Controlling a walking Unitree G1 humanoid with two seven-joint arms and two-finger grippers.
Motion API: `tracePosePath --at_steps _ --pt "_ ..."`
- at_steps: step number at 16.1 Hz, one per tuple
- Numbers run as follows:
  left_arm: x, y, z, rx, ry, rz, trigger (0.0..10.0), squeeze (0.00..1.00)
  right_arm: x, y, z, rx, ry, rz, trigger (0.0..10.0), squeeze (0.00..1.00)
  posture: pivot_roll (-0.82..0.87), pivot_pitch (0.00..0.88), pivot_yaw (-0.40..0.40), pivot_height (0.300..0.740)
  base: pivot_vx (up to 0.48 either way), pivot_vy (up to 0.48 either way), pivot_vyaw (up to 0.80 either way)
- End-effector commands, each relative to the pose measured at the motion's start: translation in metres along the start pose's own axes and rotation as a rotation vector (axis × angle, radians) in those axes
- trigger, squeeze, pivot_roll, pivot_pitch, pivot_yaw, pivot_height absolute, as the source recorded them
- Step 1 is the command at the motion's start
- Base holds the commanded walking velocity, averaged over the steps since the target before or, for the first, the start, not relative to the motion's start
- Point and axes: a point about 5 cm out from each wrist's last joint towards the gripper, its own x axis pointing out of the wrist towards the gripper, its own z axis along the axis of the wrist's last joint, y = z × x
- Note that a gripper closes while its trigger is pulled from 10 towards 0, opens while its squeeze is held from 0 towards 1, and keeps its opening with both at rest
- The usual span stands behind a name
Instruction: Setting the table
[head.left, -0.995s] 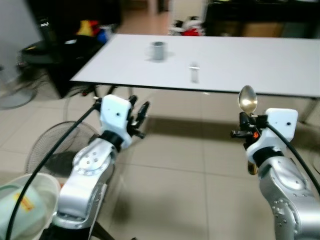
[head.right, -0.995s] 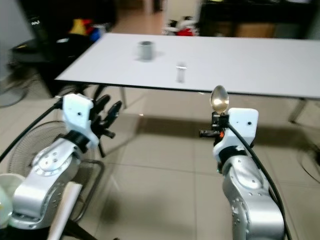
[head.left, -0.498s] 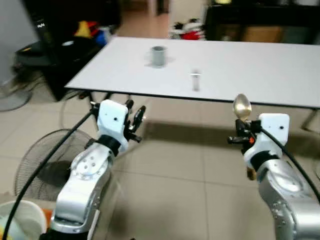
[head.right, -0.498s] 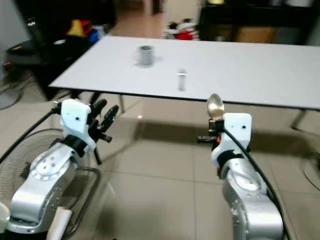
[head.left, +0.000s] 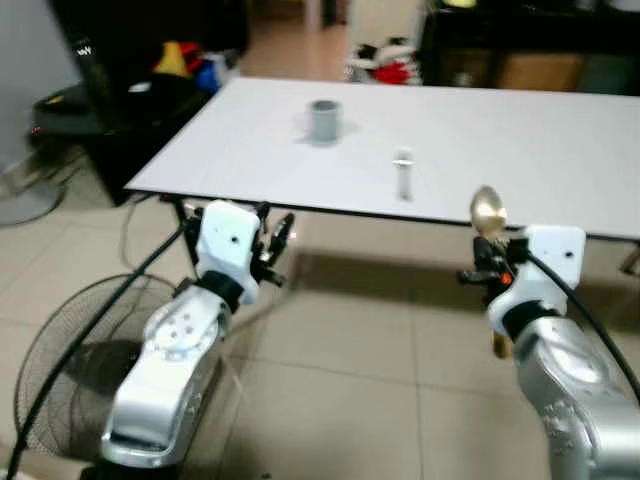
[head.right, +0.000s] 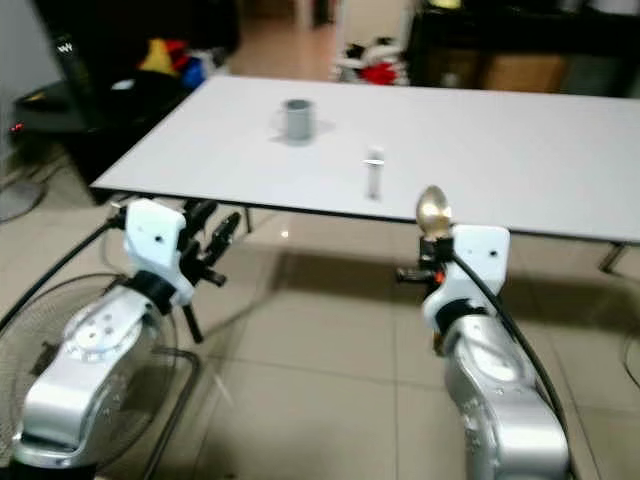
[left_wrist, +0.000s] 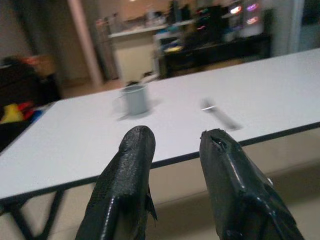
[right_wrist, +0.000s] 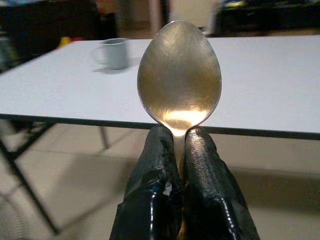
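Observation:
A white table (head.left: 540, 140) stands ahead of me, its near edge just beyond both grippers. On it sit a grey mug (head.left: 324, 120) at the left and a small silver utensil (head.left: 403, 172) lying near the middle. My right gripper (head.left: 487, 262) is shut on the handle of a golden spoon (right_wrist: 179, 75), bowl pointing up, held higher than the table edge. My left gripper (left_wrist: 175, 137) is open with nothing between its fingers, raised in front of the table's left corner; past it lie the mug (left_wrist: 134, 99) and the utensil (left_wrist: 220, 114).
A round floor fan (head.left: 70, 350) lies on the tiles at my lower left. Dark furniture with coloured items (head.left: 170, 60) stands left of the table, and red things (head.left: 390, 70) lie behind it. Table legs (right_wrist: 15, 170) reach the tiled floor under the edge.
The whole view has shifted and the table stands nearer and larger, so the camera has moved forward. Both arms keep their pose; the spoon stays in the right gripper.

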Motion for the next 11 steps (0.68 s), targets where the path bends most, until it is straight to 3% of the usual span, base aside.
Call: tracePosePath --at_steps 1,11 --pt "0.0015 0.0018 0.0029 0.010 -0.012 0.006 10.0 0.00 -0.0012 0.0020 0.0077 -0.003 -0.027 0.012 10.0 0.00 0.07 0.000 0.027 0.740 0.368 0.000 0.00" --pt "0.0016 0.0028 0.0028 0.008 -0.010 0.013 10.0 0.00 -0.0009 0.0065 0.0113 0.024 -0.046 0.051 10.0 0.00 0.07 0.000 0.023 0.740 0.363 0.000 0.00"
